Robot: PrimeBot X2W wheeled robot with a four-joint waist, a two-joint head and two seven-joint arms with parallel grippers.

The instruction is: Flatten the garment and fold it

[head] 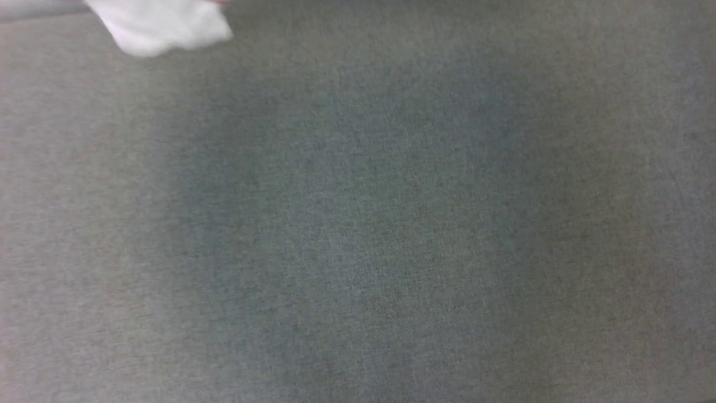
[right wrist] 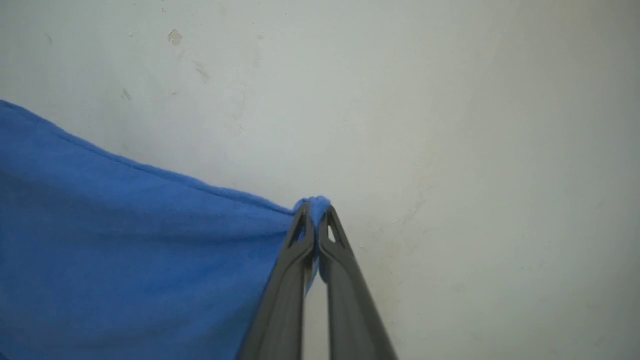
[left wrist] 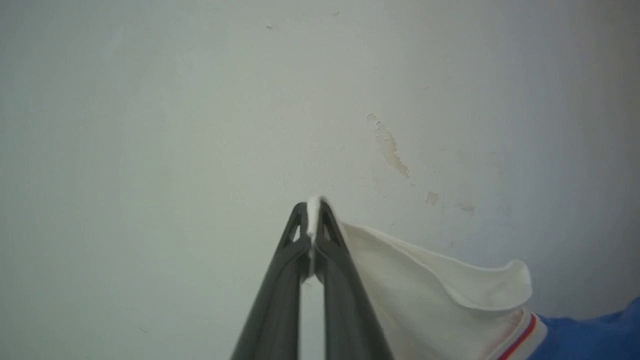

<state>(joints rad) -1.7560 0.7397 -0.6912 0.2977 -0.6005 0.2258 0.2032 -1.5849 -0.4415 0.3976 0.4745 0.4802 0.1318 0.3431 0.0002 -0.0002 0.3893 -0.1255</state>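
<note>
Left claw: my left claw is clamped on a thin fold of white cloth; a sliver of it pokes out past the tips; the two dark fingers meet near their ends, with a narrow slit between them lower down.
Right claw: my right claw is pinched shut on a bunched corner of blue fabric; a small blue nub sits just above the tips.
Garment: the garment hangs from both claws against the wall (no part of it lies flat in either wrist view); in the right wrist view its blue body spreads to the left of the fingers, its top edge sloping down toward the grip.
Sleeve end: the white sleeve end trails to the right of my left claw; its hem curls over into an open loop.
Striped trim: the red-and-white striped trim runs between the white sleeve end and the blue cloth at the lower right corner of the left wrist view.
Wall: the pale wall stands behind both claws; a chipped patch of paint shows up and to the right of the left claw's tips.
Head view: a grey woven surface lies below; a blurred white flap shows at the upper left, with a touch of red at its top right edge; I cannot tell which part of the garment it is.
</note>
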